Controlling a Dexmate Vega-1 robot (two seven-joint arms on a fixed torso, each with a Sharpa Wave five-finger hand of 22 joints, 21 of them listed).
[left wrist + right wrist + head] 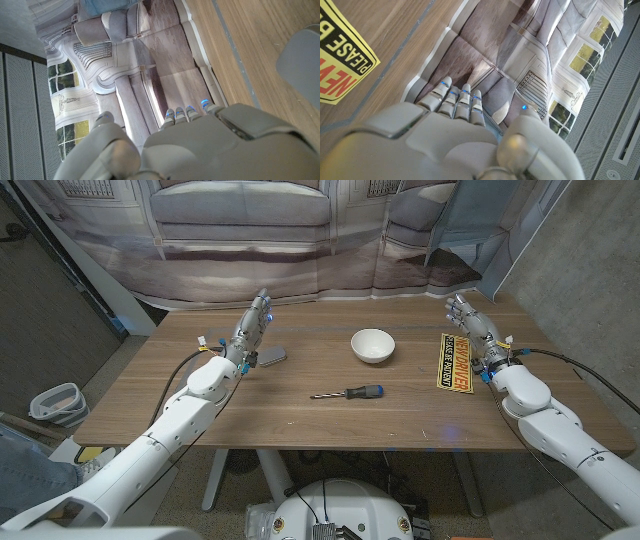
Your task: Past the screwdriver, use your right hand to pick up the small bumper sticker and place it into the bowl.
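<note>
The task is at its very beginning: nothing is picked up yet. The small bumper sticker lies flat on the wooden bench, just beside the right robot hand and on the far-right side from the screwdriver. It is a thin yellow rectangle with black and red letters, and it looks like smooth printed film, so it gives almost no edge to take.

The right robot hand holds nothing; its fingers are stretched out and close together, pointing away over the far edge of the bench. The left robot hand stands the same way on the other side, also holding nothing, next to a flat grey object that I cannot identify well from this distance.

The next move, as I judge it, asks the right robot hand to turn down toward the sticker and to slide or pinch one edge, because a flat sheet on a smooth wood surface is hard to lift. Then it must carry it left to the bowl, which is white, round and glossy, probably ceramic, and stands well apart from the sticker. The screwdriver has a dark handle with a blue part and a thin metal shaft.
</note>
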